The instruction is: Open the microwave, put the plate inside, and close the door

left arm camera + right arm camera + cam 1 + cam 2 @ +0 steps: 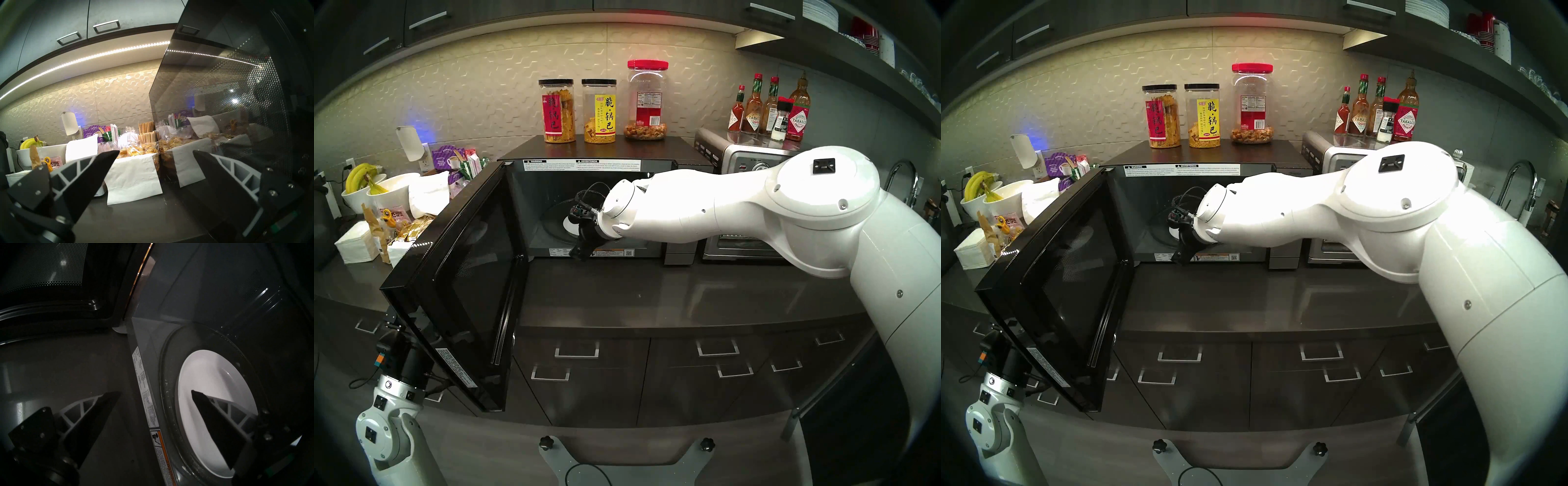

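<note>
The microwave [602,149] stands on the counter with its black glass door [463,278] swung wide open to the left. The white plate [568,226] lies flat on the glass turntable [163,361] inside; it also shows in the right wrist view [203,378]. My right gripper [156,392] is open at the cavity's front sill, one finger over the plate, the other outside over the counter, holding nothing. My left gripper [156,151] is open and empty, just behind the door's outer face [229,84], low at the counter's left edge.
A steel toaster oven [748,163] stands right of the microwave, with sauce bottles [768,105] on it. Three snack jars [558,112] stand on the microwave. Bowls with bananas [378,190], napkins [354,244] and snack packs crowd the left counter. A faucet [904,180] is at the far right.
</note>
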`<action>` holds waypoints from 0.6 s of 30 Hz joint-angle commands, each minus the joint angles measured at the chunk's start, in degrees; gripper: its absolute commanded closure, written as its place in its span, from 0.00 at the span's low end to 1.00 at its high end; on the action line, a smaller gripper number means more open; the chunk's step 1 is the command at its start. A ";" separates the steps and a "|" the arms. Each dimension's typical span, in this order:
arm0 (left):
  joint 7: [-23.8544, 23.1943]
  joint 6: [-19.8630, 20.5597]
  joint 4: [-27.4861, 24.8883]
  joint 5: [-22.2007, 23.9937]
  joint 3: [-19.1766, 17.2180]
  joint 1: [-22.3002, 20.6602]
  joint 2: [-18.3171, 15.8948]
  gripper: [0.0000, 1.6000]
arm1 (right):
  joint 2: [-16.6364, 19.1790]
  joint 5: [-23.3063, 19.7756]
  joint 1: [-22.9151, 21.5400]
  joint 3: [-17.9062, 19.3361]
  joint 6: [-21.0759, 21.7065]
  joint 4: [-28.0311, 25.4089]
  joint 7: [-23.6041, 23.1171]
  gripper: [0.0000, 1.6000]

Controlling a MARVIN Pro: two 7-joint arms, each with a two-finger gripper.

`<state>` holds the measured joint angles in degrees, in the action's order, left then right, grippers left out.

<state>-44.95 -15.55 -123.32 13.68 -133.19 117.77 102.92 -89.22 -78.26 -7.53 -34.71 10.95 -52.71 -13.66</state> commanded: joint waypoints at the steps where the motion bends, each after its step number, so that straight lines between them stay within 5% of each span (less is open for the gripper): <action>1: -0.08 -0.12 -1.11 0.14 0.04 0.06 0.08 0.00 | 4.08 -0.10 -4.47 1.28 -0.76 -3.59 0.71 0.04; 18: -0.09 -0.13 -1.07 0.14 0.04 0.04 0.07 0.00 | 13.93 -0.46 -9.18 1.68 -1.78 -15.98 1.79 0.11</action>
<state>-44.95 -15.55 -123.31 13.69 -133.19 117.76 102.91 -80.47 -78.73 -12.71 -33.80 9.94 -65.88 -12.27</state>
